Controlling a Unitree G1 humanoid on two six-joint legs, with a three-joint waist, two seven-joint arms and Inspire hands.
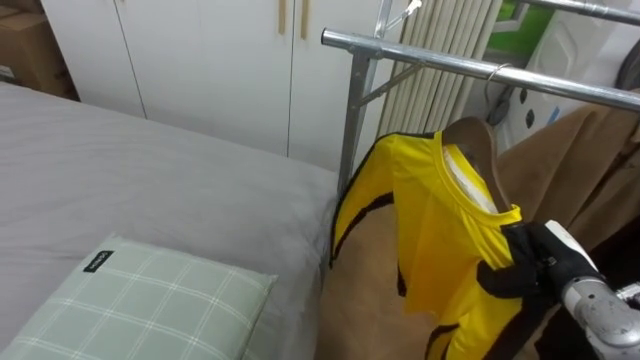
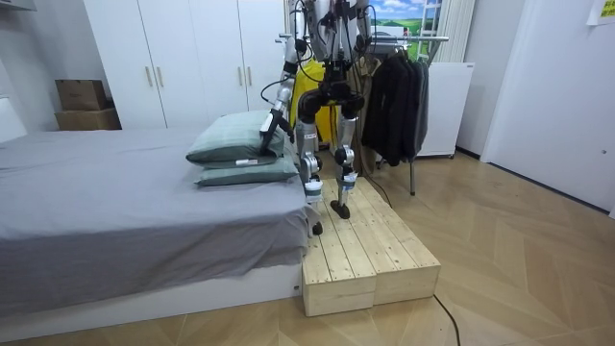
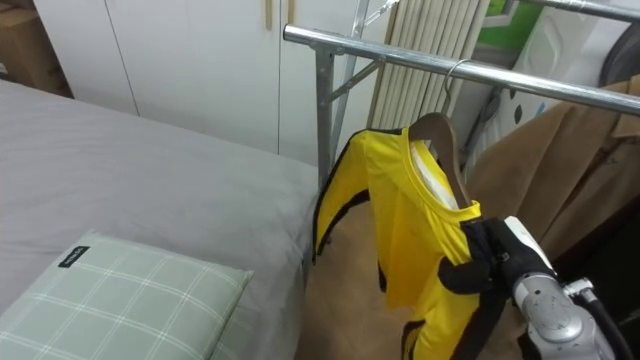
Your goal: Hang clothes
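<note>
Up on the rail (image 1: 560,86), the shirt (image 1: 430,230) was already hooked on by its hanger (image 1: 478,140). Right hand (image 1: 528,262) was clamped on its shoulder, so I'd guess the next move needed a clean let-go, no tugging.

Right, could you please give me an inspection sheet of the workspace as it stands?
Surface: grey bed, beside the rail.
Job's things: yellow shirt on wooden hanger, hook over the rail.
Clutter: checked pillow on the bed.
Hands: right hand grips the shirt's shoulder; left hand is down by the pillow, open.
Cables: nothing seen beyond the robot's own.
Surroundings: white wardrobes; brown garment beside the shirt.
</note>
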